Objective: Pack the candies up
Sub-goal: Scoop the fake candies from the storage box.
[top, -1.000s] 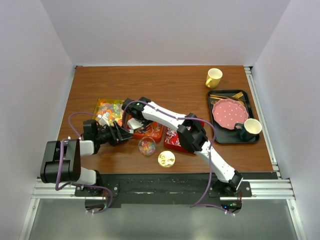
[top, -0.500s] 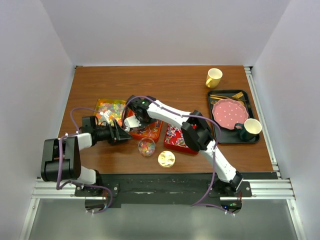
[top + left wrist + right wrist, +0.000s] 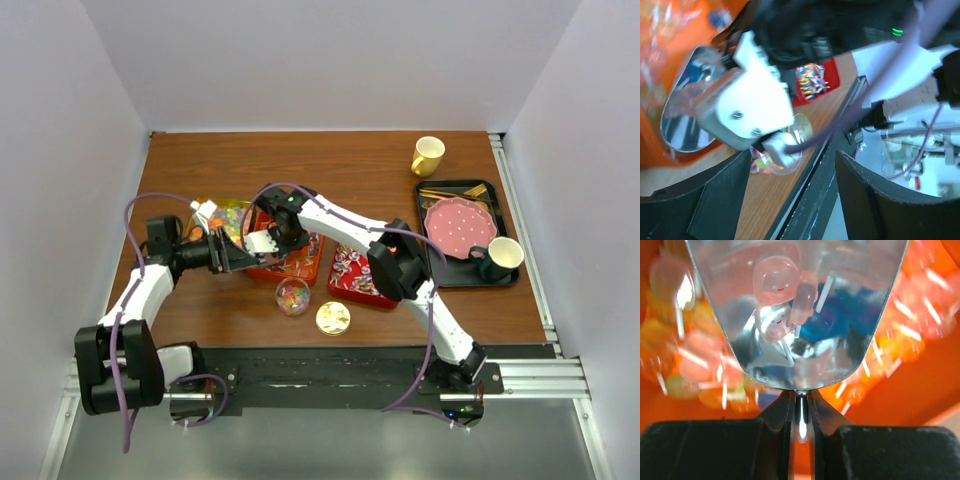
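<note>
- Small clear round jar (image 3: pixel 292 309), at 6 o'clock of the orange tray (image 3: pixel 305 268), part-filled with multicoloured candies (image 3: pixel 293 291); round gold lid (image 3: pixel 332 318) off.
- Right gripper (image 3: pixel 800 410) clamped on shiny metal scoop (image 3: pixel 795 340), pink candy (image 3: pixel 775 279) aboard.
- Left gripper (image 3: pixel 228 252): jaws apart, empty.
- Remaining, likely: tipping, lidding.

The left arm (image 3: pixel 143 292) runs up from the lower left of the overhead view, bends at an elbow at mid-left, and points right toward the centre. Its tool (image 3: pixel 230 252) faces right, with its dark fingers (image 3: pixel 715 200) spread wide apart. The right arm (image 3: pixel 345 227) runs up from the lower right, folds at centre-right, and extends left to the centre. Its tool (image 3: pixel 800 405) is pinched tight on the thin stem of a metal scoop (image 3: pixel 795 315).
</note>
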